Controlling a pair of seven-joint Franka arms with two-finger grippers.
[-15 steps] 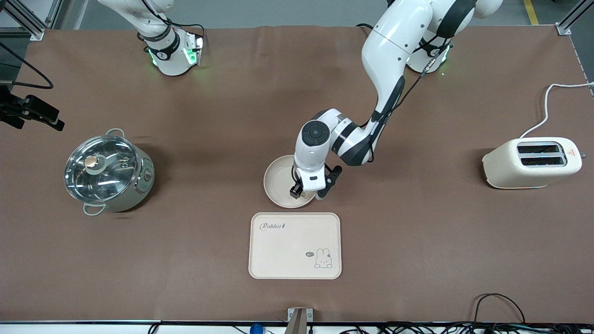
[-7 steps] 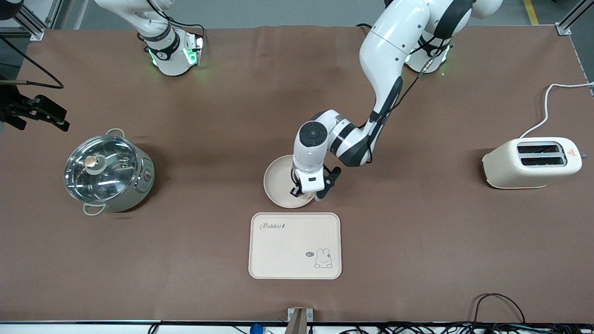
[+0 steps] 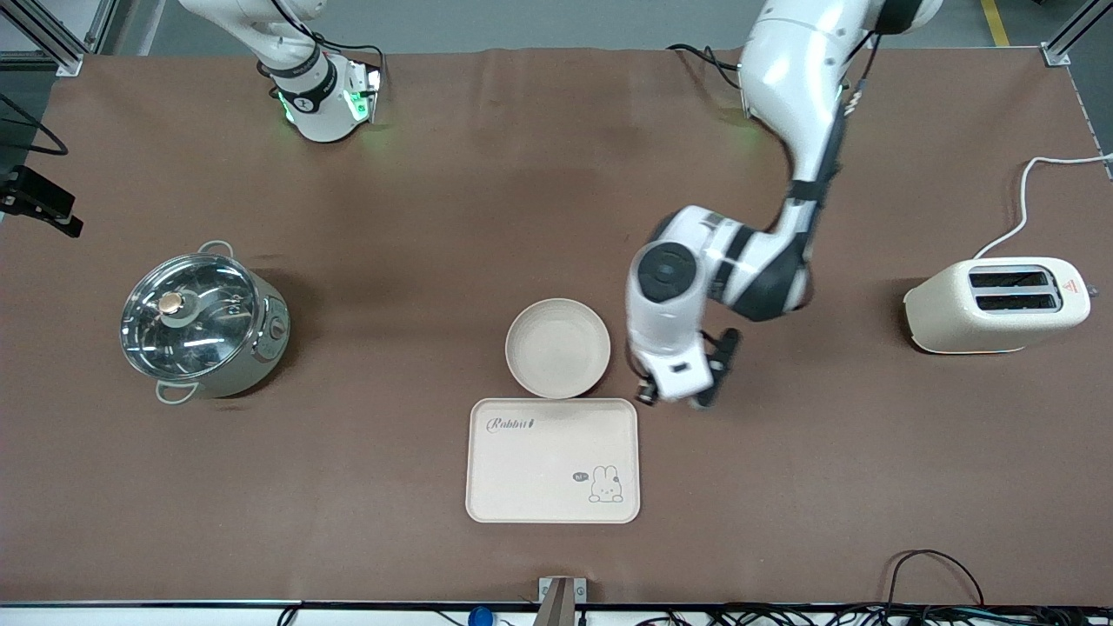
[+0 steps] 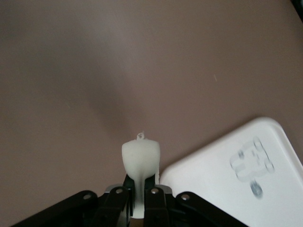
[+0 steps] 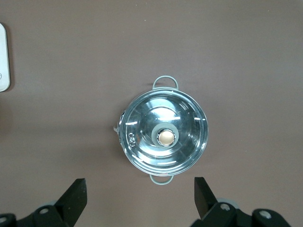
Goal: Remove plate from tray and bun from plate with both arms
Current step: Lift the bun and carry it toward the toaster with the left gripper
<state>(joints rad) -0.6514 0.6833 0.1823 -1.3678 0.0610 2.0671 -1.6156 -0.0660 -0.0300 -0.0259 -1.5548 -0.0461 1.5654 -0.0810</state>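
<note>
The plate point(image 3: 557, 348) lies empty on the table, just farther from the front camera than the rabbit tray point(image 3: 553, 461). My left gripper point(image 3: 674, 398) hangs low over the table beside the plate, toward the left arm's end, off the tray's corner. In the left wrist view it point(image 4: 140, 189) is shut on a small pale white rounded piece point(image 4: 140, 158), apparently the bun, squeezed between the black fingers. The tray's corner shows there too point(image 4: 227, 175). My right gripper point(image 5: 139, 189) is wide open and empty, high over the steel pot point(image 5: 164, 136).
The lidded steel pot point(image 3: 202, 317) stands toward the right arm's end. A cream toaster point(image 3: 996, 304) with its cord stands toward the left arm's end. Cables run along the table edge nearest the front camera.
My left gripper has left the plate and swung toward the left arm's end. The plate has shifted slightly the same way and now shows empty.
</note>
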